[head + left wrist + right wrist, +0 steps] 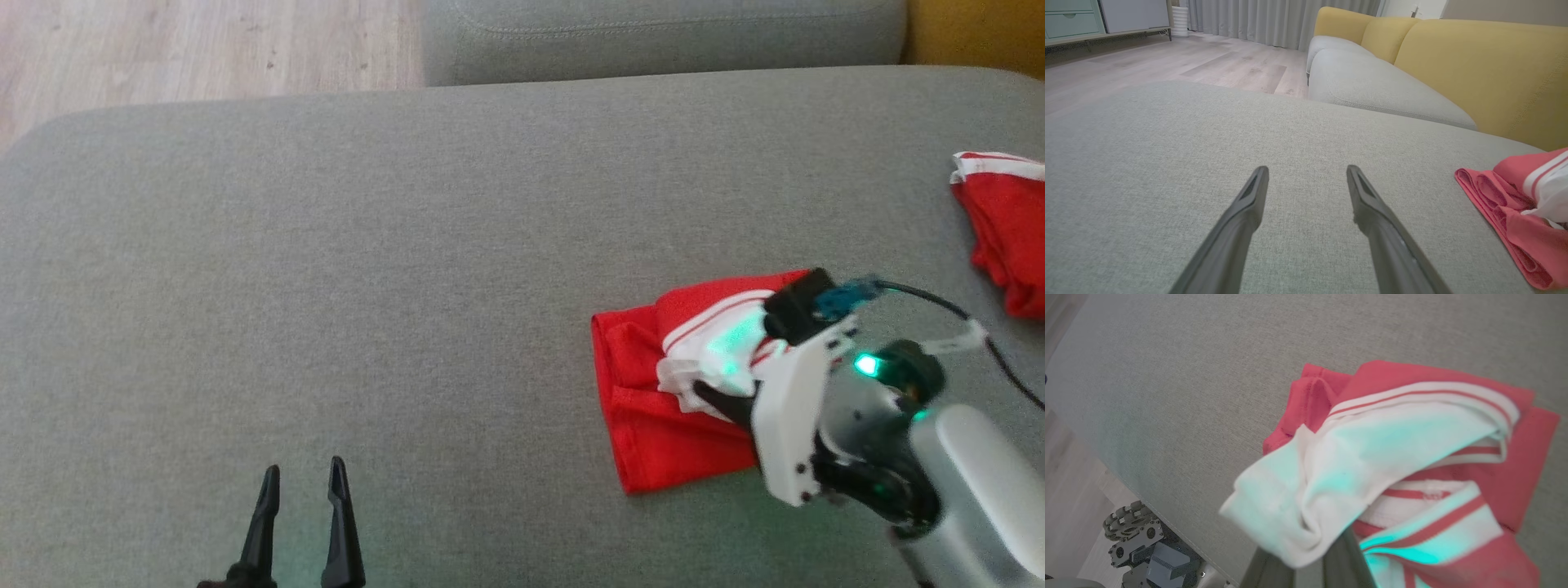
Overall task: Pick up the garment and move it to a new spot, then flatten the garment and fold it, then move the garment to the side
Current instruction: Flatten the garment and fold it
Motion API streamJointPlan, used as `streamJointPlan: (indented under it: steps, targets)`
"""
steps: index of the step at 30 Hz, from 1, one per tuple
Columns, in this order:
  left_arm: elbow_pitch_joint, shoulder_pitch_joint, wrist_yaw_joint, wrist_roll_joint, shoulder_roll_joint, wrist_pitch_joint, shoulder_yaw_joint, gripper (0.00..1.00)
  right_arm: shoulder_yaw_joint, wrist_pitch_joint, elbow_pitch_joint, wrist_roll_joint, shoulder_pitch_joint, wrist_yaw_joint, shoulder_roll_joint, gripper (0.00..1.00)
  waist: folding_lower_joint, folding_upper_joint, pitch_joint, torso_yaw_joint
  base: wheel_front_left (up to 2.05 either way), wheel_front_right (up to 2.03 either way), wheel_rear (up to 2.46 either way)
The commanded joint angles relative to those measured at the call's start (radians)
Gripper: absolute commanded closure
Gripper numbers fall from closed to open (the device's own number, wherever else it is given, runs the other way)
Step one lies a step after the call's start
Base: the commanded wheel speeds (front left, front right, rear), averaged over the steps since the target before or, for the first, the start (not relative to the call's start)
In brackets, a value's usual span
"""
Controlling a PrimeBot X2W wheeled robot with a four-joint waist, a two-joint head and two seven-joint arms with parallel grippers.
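The garment (653, 433) is red with a white, red-striped band, and lies bunched on the right part of the grey cushion (326, 245). My right gripper (704, 396) is shut on its white band from the near-right side. In the right wrist view the white fold of the garment (1372, 445) drapes over my right gripper (1310, 555), hiding the tips. My left gripper (302, 478) stands open over bare cushion at the lower left, well apart from the cloth. In the left wrist view my left gripper (1308, 175) holds nothing, and the garment (1506, 204) lies to its right.
A second red piece of clothing with a white edge (1008, 229) lies at the cushion's far right edge. Another grey seat (653, 33) and a yellow sofa back (1474, 65) stand beyond. Wood floor (163, 49) lies to the far left. My wheeled base (1131, 535) sits below the cushion's near edge.
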Motion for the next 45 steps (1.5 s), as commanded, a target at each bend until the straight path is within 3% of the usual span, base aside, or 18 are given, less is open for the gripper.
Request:
streamJointPlan:
  steps: [1, 3, 4, 13, 21, 25, 32, 40, 41, 43, 45]
  targets:
    - [-0.020, -0.035, 0.000, 0.001, -0.005, -0.008, 0.021, 0.00, 0.034, -0.006, -0.027, -0.015, -0.065, 0.007, 0.012, 0.84, 0.0000, 0.0000, 0.007, 0.007, 0.00, 0.00, 0.00]
    - [-0.017, -0.038, 0.001, -0.001, -0.005, -0.008, 0.020, 0.00, 0.064, -0.014, -0.020, -0.030, -0.086, 0.007, 0.025, 0.17, 0.0000, 0.0000, 0.013, 0.015, 0.00, 0.00, 0.00]
    - [-0.015, -0.040, 0.001, -0.002, -0.005, -0.008, 0.020, 0.00, 0.076, -0.019, -0.015, -0.034, -0.095, 0.007, 0.033, 0.00, 0.0000, 0.0000, 0.014, 0.018, 0.00, 0.00, 0.00]
    - [-0.008, -0.037, 0.009, -0.017, -0.005, -0.008, 0.016, 0.00, 0.157, -0.048, -0.001, -0.036, -0.113, 0.007, 0.084, 0.00, 0.0000, 0.0000, 0.001, 0.041, 0.00, 0.00, 0.00]
    - [-0.009, -0.010, 0.011, -0.019, -0.005, -0.008, 0.034, 0.00, 0.196, -0.094, -0.091, -0.010, -0.051, 0.007, 0.120, 0.00, 0.0000, 0.0000, -0.031, 0.022, 0.00, 0.00, 0.00]
    - [-0.011, 0.004, 0.013, -0.018, -0.005, -0.008, 0.043, 0.00, 0.110, -0.137, -0.155, -0.014, -0.008, 0.007, 0.122, 0.00, 0.0000, 0.0000, -0.053, 0.004, 0.00, 0.00, 0.00]
    - [-0.024, 0.033, 0.016, -0.017, -0.005, -0.008, 0.060, 0.00, -0.129, -0.234, -0.219, -0.069, 0.103, 0.007, 0.115, 0.00, 0.0000, 0.0000, -0.086, -0.029, 0.00, 0.00, 0.00]
    - [-0.034, 0.041, 0.009, -0.013, -0.005, -0.008, 0.068, 0.00, -0.341, -0.443, -0.138, -0.158, 0.225, 0.007, 0.077, 0.00, 0.0000, 0.0000, -0.087, -0.052, 0.00, 0.00, 0.00]
    - [-0.033, 0.039, 0.007, -0.012, -0.005, -0.008, 0.065, 0.00, -0.352, -0.466, -0.117, -0.164, 0.227, 0.007, 0.075, 0.11, 0.0000, 0.0000, -0.083, -0.053, 0.00, 0.00, 0.00]
    - [-0.028, 0.027, 0.000, -0.007, -0.005, -0.008, 0.053, 0.00, -0.346, -0.502, -0.055, -0.154, 0.207, 0.007, 0.063, 1.00, 0.0000, 0.0000, -0.069, -0.047, 0.00, 0.00, 0.00]
    - [-0.025, 0.016, -0.003, -0.004, -0.005, -0.008, 0.045, 0.00, -0.320, -0.506, -0.010, -0.145, 0.168, 0.007, 0.042, 1.00, 0.0000, 0.0000, -0.059, -0.038, 0.00, 0.00, 0.00]
